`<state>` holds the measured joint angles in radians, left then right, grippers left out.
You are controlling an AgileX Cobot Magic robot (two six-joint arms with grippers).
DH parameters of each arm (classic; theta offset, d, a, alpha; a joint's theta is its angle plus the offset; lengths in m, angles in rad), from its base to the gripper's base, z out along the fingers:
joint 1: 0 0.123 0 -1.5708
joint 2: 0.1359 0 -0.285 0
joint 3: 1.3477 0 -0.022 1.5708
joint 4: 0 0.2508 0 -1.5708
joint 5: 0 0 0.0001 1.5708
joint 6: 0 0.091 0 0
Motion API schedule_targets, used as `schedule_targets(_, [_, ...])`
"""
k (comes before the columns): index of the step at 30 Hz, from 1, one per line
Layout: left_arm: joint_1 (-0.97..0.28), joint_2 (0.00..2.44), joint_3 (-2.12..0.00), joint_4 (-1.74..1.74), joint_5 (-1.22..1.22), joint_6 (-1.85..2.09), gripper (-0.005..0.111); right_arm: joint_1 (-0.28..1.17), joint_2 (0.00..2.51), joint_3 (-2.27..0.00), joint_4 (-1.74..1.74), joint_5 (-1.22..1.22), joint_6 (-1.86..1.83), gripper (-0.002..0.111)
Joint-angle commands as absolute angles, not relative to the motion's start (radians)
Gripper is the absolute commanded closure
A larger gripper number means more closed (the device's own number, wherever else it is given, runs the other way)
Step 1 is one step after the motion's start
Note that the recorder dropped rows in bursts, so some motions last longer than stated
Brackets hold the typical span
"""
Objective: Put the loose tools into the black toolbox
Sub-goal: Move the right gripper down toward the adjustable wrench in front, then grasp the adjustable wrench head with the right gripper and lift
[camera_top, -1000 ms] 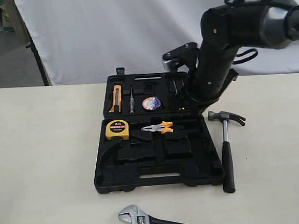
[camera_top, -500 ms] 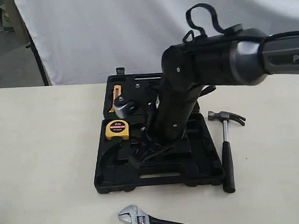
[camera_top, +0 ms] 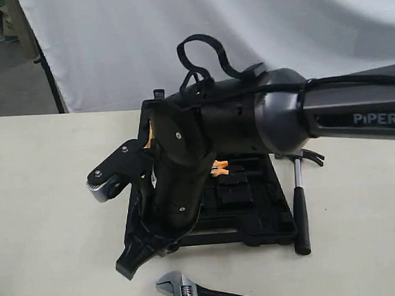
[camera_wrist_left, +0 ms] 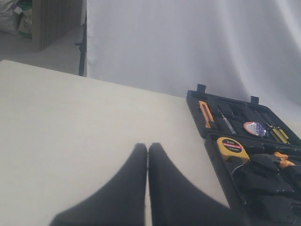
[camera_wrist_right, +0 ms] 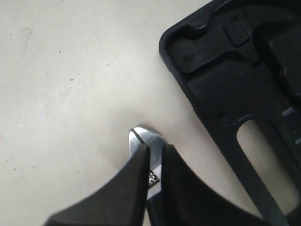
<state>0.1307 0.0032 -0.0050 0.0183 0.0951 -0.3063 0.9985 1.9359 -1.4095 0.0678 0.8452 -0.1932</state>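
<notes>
Your right claw hangs over the adjustable wrench head, fingers nearly together beside the toolbox; your left claw is clenched, empty.

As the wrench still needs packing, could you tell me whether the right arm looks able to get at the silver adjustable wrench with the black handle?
Probably yes: the right gripper hangs just above the silver adjustable wrench's jaw end, with the black toolbox close beside it.

Hammer beside toolbox; wrench in front; tape roll inside
</notes>
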Motion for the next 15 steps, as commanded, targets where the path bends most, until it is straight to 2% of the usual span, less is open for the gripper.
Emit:
schedule_targets(1, [0.156,0.0,-0.008,0.023,0.088,-0.311,0.106,1.017,1.927,-1.404,0.033,0.846,-0.094,0.071])
schedule_targets(4, [0.156,0.0,-0.008,0.023,0.088,-0.311,0.106,1.019,1.927,-1.404,0.033,0.854,-0.094,0.054])
schedule_targets(6, [0.156,0.0,-0.008,0.023,0.088,-0.311,0.106,1.019,1.93,-1.404,0.033,0.869,-0.094,0.049])
schedule_targets(15, [0.156,0.0,-0.008,0.023,0.088,-0.311,0.106,1.019,2.018,-1.404,0.035,0.926,-0.106,0.047])
